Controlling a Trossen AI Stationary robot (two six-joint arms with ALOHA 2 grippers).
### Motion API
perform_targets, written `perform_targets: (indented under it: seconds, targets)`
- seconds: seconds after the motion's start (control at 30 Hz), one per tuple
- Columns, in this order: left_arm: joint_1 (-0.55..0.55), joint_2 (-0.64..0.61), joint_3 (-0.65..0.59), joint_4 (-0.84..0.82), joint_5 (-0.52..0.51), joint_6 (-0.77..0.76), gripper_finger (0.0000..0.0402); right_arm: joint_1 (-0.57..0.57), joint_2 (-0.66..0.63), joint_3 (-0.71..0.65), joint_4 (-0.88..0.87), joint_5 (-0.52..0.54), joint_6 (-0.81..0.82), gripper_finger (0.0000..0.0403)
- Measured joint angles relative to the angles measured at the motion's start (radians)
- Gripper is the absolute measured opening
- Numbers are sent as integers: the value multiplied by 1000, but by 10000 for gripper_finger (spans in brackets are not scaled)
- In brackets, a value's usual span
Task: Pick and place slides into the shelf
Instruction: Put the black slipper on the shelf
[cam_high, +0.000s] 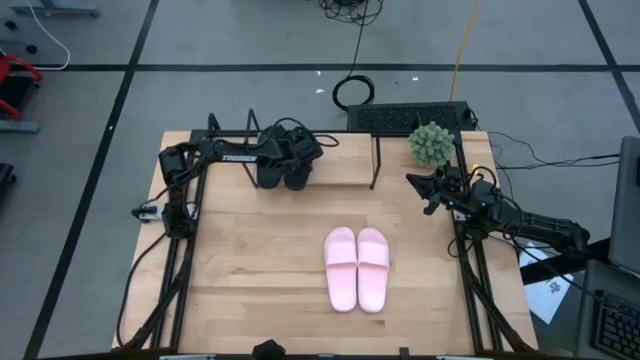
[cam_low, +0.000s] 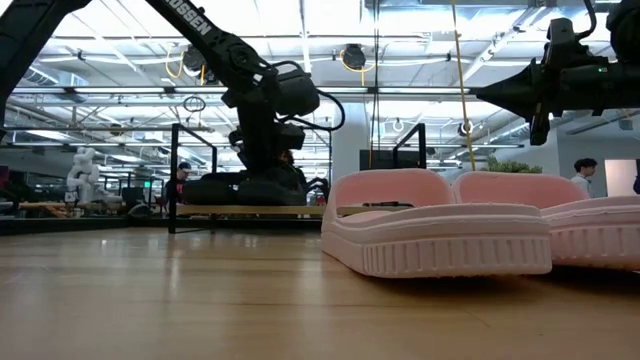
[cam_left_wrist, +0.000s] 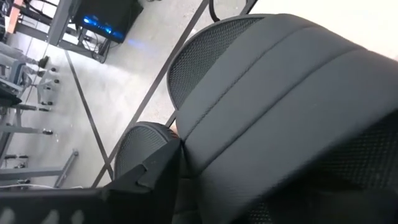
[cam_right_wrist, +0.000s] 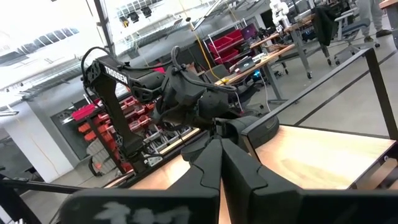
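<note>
Two black slides (cam_high: 283, 172) sit side by side on the left end of the shelf (cam_high: 400, 172), a light board in a black wire frame at the table's far edge. My left gripper (cam_high: 288, 150) stands right over them, pointing down, and one black strap (cam_left_wrist: 280, 93) fills its wrist view. The pink pair (cam_high: 357, 268) lies soles down in the middle of the table, large in the low view (cam_low: 440, 235). My right gripper (cam_high: 420, 192) hangs shut above the table's right side, touching nothing; its fingers meet (cam_right_wrist: 219, 155). My left gripper is on a black slide's wide strap (cam_left_wrist: 205, 149), coming from above. One finger (cam_left_wrist: 155, 177) shows beside the strap's edge and the strap hides the other, so it seems to have one finger under the strap and one outside. The slide rests on the shelf board (cam_low: 260, 211).
A small green potted plant (cam_high: 432, 143) stands at the shelf's right end, with a black textured panel behind it. The shelf board to the right of the black pair is bare. Cables run along both table sides. People stand in the room beyond.
</note>
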Motion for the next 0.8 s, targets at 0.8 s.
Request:
perform_targets:
  seconds: [0.8]
  targets:
    - [35,-2,1,0,-54,-99,214,0,0,0,0,0,-2,0]
